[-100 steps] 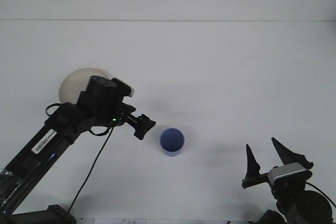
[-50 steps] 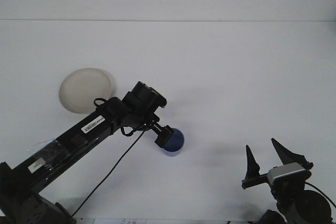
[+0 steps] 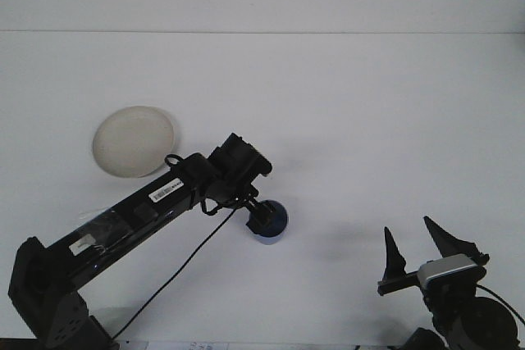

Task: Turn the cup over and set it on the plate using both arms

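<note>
On a plain white bench (image 3: 353, 120), smooth and matte, a small blue cup (image 3: 271, 225) stands near the middle, a short round cylinder of what looks like plastic. The left gripper (image 3: 261, 217), black and blocky, sits right over the cup's left side and covers much of its rim, so its fingers are hard to make out and whether they are spread or clamped on the cup cannot be told. Only the cup's right half and lower wall show past those fingers. Behind the fingers the left arm runs down and away to the lower left as a long black beam with a white label and a loose black cable, ending in a base cut off by the bottom edge. Up and to the left of those fingers, well apart from the cup, lies a round, shallow, cream-coloured plate (image 3: 133, 141) with a raised rim and a dull finish. The right gripper (image 3: 417, 246) rests at the lower right, far from the cup, with two black pointed fingers (image 3: 392, 252) spread apart and holding nothing; its body is cropped by the frame's bottom edge.
</note>
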